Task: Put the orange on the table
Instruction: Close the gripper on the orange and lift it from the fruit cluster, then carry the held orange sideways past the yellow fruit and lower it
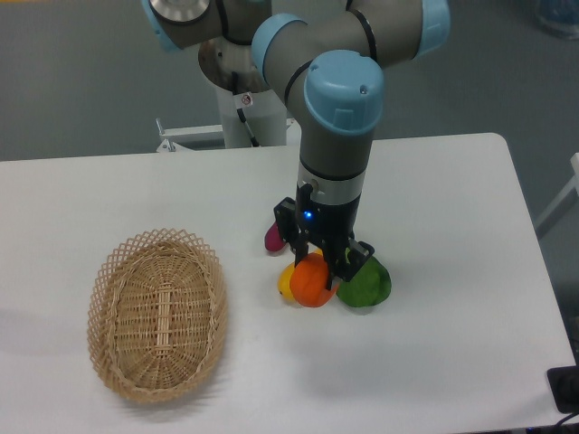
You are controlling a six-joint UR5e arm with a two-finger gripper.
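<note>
The orange is small, round and bright orange, and is held near the middle of the white table. My gripper comes straight down on it, with its black fingers on either side of the fruit, shut on it. Whether the orange touches the tabletop I cannot tell. A yellow fruit lies just left of the orange, partly hidden behind it. A larger green fruit lies just right of it, next to the right finger.
An oval wicker basket lies empty at the front left of the table. A small magenta object lies behind the gripper on the left. The arm's grey and blue links rise over the table's middle.
</note>
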